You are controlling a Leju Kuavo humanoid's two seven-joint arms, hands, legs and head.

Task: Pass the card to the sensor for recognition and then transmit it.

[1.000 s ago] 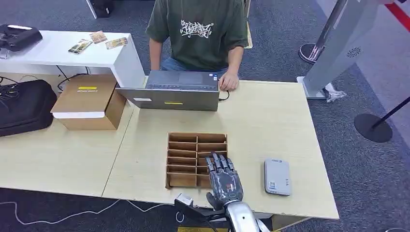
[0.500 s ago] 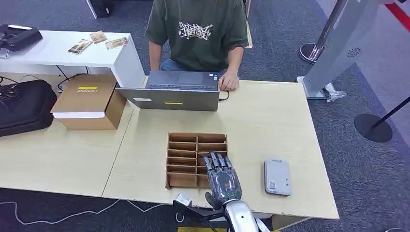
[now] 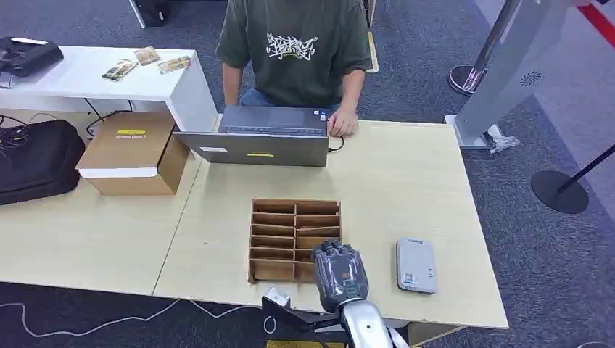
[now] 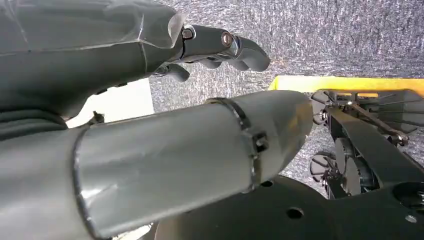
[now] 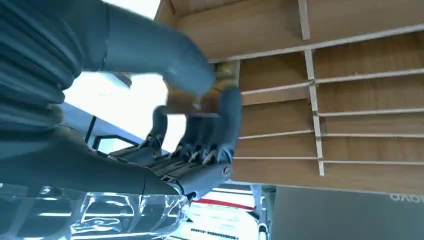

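So the right hand [image 3: 338, 274] is down over the near right corner of the wooden slotted tray [image 3: 295, 240], fingers [image 5: 215, 131] curled in tight. From the wrist cam you can see the thumb coming in from one side and the darker fingers from the other, and there's a thin brownish card [image 5: 192, 102] pinched between them, right at the edge of one of the tray's compartments. The card looks like it's lying roughly flat, long axis running along the slot divider, but it's blurry and mostly covered by the thumb, so I can't tell which way its face points. From the head cam the card itself is hidden under the hand.

The grey sensor [image 3: 415, 265] sits on the bench [image 3: 406, 181] just to the right of the hand, flat, long axis pointing away from the robot. Nothing lies between the hand and it.

The left hand [image 4: 150, 60] is hanging off the bench, over grey carpet, fingers loosely curled and apart with nothing in them.

Other stuff: a laptop [image 3: 262, 136] at the far edge of the bench with a person [image 3: 297, 51] in a green shirt sitting behind it, one hand resting by the laptop's corner. A cardboard box [image 3: 134, 152] and a black bag [image 3: 36, 161] sit off to the left, well away from the tray.
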